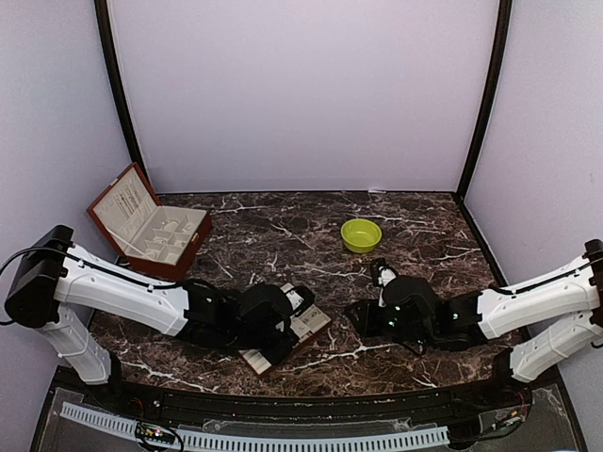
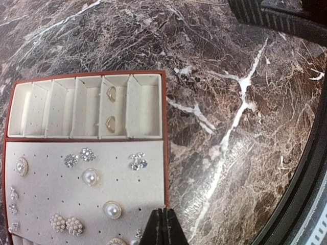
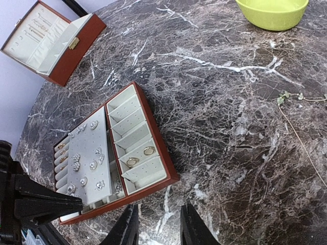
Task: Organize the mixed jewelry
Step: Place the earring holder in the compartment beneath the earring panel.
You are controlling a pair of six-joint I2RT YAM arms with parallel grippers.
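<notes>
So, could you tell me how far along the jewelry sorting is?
Mostly done, it seems. Two gold rings sit in one slot of the tray, and pearl and crystal studs are pinned on its perforated pad. Nothing is in hand: the left gripper is shut over the tray with nothing visible in it, the right gripper open. A thin chain lies loose on the marble table; whether the green bowl holds more is unclear.

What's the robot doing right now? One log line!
left gripper: shut, above tray | right gripper: open, empty | rings: two in tray slot | chain: on table
</notes>
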